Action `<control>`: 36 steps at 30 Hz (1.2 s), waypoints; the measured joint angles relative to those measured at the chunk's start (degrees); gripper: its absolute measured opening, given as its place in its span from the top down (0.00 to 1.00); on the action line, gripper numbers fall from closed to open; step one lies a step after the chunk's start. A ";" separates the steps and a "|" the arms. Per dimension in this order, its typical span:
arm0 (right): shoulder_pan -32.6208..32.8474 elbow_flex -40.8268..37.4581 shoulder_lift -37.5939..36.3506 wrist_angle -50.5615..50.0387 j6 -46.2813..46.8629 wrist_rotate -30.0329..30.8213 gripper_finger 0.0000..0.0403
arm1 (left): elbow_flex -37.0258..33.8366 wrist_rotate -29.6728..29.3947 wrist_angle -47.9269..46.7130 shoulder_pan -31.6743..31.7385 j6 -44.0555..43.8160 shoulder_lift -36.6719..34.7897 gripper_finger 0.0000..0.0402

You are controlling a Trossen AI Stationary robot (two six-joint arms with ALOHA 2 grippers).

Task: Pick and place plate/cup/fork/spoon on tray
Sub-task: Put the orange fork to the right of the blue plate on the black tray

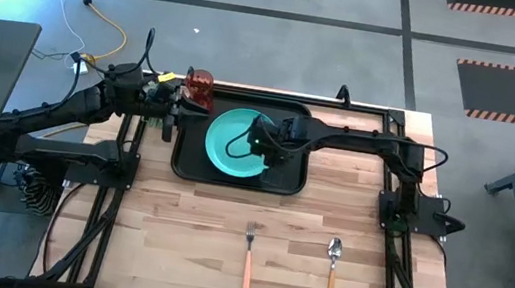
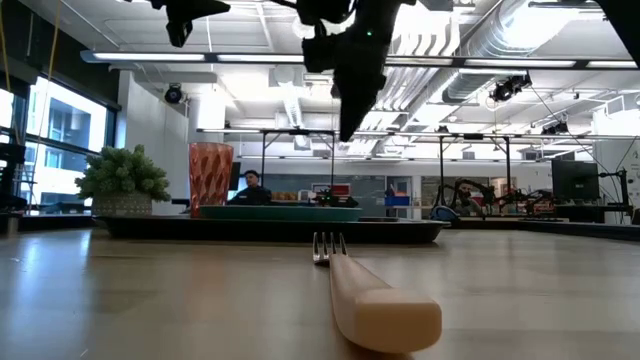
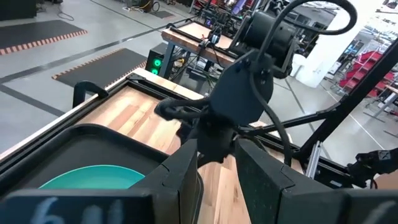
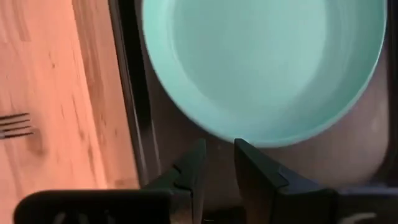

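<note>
The teal plate (image 1: 235, 143) lies flat on the black tray (image 1: 291, 181) at the table's far middle; it also shows in the low view (image 2: 280, 212) and the right wrist view (image 4: 261, 68). The red-brown cup (image 1: 199, 85) stands upright at the tray's far left corner (image 2: 210, 175). The fork (image 1: 248, 254) and spoon (image 1: 332, 271) lie on the table near its front edge, handles toward the front. My right gripper (image 4: 219, 168) hangs above the plate's right rim, fingers a little apart and empty. My left gripper (image 3: 219, 180) hovers beside the tray's left rim near the cup, slightly open and empty.
A green spiky potted plant (image 2: 125, 178) stands to the left of the tray. The fork's handle (image 2: 385, 310) lies close in front of the low camera. A person (image 2: 250, 186) sits in the room far behind. Bare wood (image 1: 174, 233) lies in front of the tray.
</note>
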 joint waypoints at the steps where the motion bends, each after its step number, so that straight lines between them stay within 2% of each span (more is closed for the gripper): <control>1: 0.07 0.01 0.00 -1.83 2.04 0.03 0.81 | 0.00 0.00 0.00 0.00 0.02 0.00 0.75; 5: 0.59 0.01 0.02 -9.54 8.63 0.56 0.81 | 0.00 0.01 0.00 0.00 0.05 0.00 0.75; 21: 4.75 -0.06 -4.19 -26.70 21.03 14.86 0.81 | 0.02 -0.02 0.07 0.00 0.06 0.01 0.75; 24: 5.09 -0.06 -6.92 -27.17 23.07 17.03 0.81 | 0.04 -0.12 0.10 0.00 -0.19 0.25 0.75; 28: 4.89 -0.06 -11.51 -27.19 25.32 18.93 0.81 | 0.04 -3.09 0.12 0.00 -1.93 0.63 0.75; 36: 4.17 -0.06 -19.86 -27.13 31.07 21.56 0.81 | 0.07 -3.10 0.03 0.07 -2.05 2.58 0.71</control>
